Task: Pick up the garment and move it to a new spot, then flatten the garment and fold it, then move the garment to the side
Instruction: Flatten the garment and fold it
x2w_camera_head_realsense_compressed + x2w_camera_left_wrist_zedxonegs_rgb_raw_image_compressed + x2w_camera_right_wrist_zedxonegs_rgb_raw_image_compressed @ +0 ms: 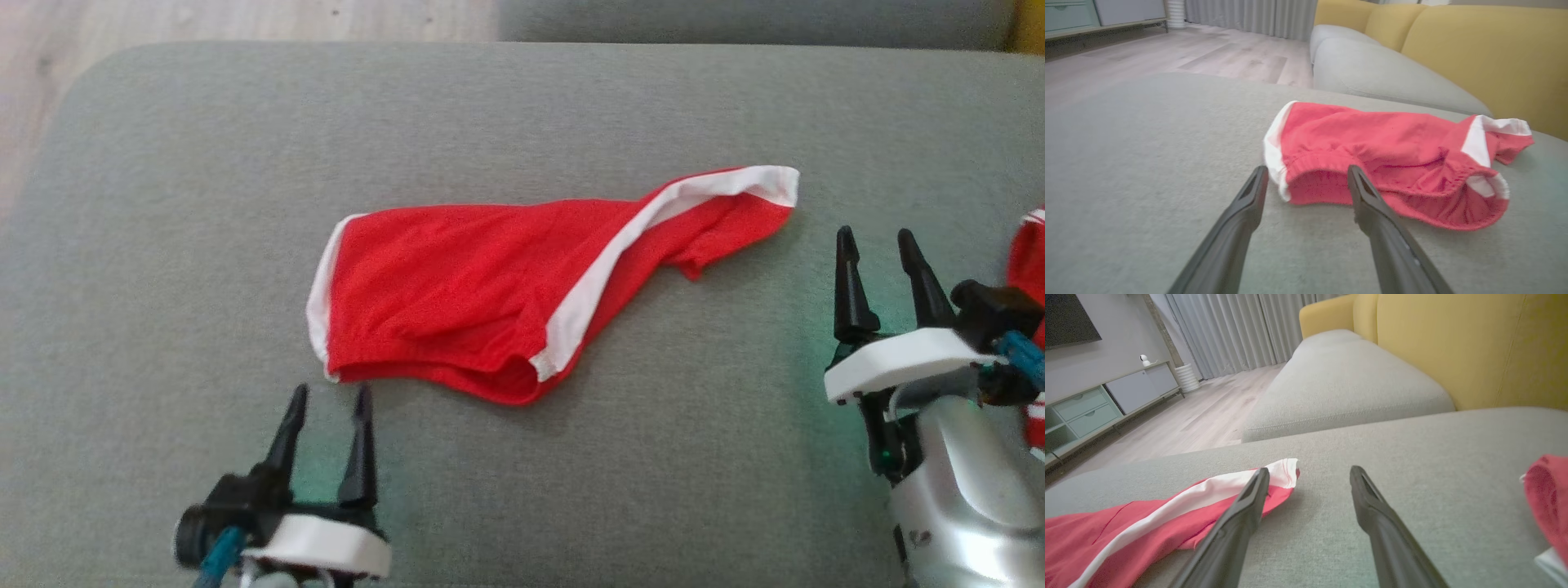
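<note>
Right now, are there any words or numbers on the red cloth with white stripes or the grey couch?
None to read: no word, number or logo shows on the red fabric garment with white trim or the grey fabric sofa cushion.

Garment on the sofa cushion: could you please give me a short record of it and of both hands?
surface: grey sofa cushion
garment: red with white trim, rumpled, not flat
left hand: open, empty, close to the garment's near left corner
right hand: open, empty, right of the garment's white-edged end, apart from it
other: second red cloth at the right edge of the head view
</note>
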Tool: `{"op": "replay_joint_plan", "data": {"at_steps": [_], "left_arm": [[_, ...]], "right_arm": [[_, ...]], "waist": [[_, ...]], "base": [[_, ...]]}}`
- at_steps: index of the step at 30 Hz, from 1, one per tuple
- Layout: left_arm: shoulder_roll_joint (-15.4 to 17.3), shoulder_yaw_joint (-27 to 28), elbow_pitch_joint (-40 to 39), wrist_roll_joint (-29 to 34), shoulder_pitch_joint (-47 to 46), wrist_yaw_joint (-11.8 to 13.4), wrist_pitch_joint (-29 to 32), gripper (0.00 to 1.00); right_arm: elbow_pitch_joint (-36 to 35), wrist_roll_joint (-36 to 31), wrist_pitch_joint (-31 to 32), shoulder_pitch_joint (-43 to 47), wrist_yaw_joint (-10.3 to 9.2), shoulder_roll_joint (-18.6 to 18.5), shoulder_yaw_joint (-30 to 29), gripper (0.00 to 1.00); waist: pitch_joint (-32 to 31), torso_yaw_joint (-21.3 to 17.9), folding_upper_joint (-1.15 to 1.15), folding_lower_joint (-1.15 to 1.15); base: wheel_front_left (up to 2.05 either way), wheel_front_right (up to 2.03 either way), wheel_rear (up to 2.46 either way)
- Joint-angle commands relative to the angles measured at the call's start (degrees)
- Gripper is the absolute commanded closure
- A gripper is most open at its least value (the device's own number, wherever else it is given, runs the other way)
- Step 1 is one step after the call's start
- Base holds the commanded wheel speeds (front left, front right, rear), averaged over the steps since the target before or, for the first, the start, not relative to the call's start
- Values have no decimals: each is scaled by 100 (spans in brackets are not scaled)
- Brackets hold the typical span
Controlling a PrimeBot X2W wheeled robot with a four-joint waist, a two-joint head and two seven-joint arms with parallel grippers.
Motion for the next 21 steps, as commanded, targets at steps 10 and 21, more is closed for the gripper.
{"op": "replay_joint_plan", "data": {"at_steps": [10,21], "left_arm": [[9,-1437,112,-837,-886,-266,-30,0],[9,-2134,485,-1370,-1027,-279,-30,0]], "right_arm": [[-1031,-972,-32,449,-4,452,7,0],[-1059,-849,-32,435,-4,482,105,0]], "waist": [[278,-720,0,0],[411,-939,0,0]], "base": [[0,0,0],[0,0,0]]}}
